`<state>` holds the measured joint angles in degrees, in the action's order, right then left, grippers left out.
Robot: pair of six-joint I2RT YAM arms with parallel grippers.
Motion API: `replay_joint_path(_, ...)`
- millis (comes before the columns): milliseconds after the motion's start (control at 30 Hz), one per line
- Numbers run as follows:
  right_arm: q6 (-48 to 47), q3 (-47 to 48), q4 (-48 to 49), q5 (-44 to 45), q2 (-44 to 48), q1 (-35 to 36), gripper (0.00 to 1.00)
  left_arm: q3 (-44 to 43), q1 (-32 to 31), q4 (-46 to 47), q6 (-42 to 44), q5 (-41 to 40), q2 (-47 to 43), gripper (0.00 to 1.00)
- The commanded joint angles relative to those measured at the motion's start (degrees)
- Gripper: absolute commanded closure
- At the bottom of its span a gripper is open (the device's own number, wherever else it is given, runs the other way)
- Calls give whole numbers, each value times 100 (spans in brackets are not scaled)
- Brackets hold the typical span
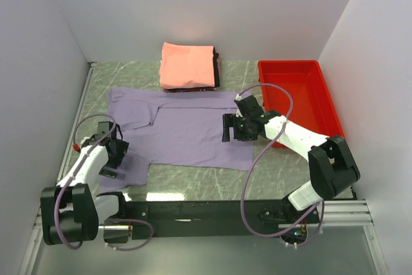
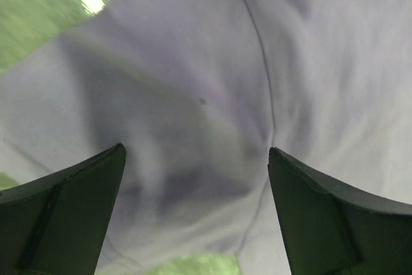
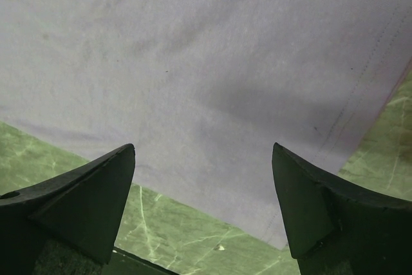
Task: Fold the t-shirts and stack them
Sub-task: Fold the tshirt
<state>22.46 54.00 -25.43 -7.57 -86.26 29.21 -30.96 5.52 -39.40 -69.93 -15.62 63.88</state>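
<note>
The left gripper [image 2: 196, 214] and right gripper [image 3: 203, 207] are being held spread above the lavender t-shirt's [image 1: 187, 130] sleeve and hem; uneven pinching could leave the fold dragged crooked.

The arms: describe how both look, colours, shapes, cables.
The left arm and right arm have white links and bulky black joints. A grey-lilac cable loops along each. The left gripper and right gripper are black, with dark wedge-shaped fingers. A small red spot sits by the left wrist.
</note>
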Motion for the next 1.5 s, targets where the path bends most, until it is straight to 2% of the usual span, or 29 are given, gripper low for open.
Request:
replay_joint_path(0,-92,146,-102,168,215,-21,7,-251,125,-340,-109,-767,72,1)
replay_joint_path(300,-128,155,-94,186,197,-29,7,-491,134,-1008,-161,-645,-551,1)
replay_joint_path(433,-136,129,-59,55,188,-30,7,-52,-6,-658,-117,433,-1104,1)
replay_joint_path(567,-119,93,-32,10,206,-29,7,336,-305,-674,-442,814,-1701,1)
replay_joint_path(667,-119,76,-15,-25,241,-21,7,241,-517,-1138,-810,579,-1983,1)
replay_joint_path(767,-119,50,-23,-16,276,-29,7,126,-1017,-1534,-1206,437,-2098,1)
replay_joint_path(900,-101,-29,47,-42,329,-29,7,152,-1430,-1562,-1628,516,-1915,1)
replay_joint_path(1100,-101,-91,152,-165,224,-30,7,-138,-1826,-2115,-1954,480,-1150,1)
replay_joint_path(1233,-119,-82,179,-288,118,-30,7,-104,-2098,-2064,-2244,402,-1079,9)
replay_joint_path(1467,-163,-74,144,-376,100,-91,7,371,-2099,-1502,-2350,507,-588,23)
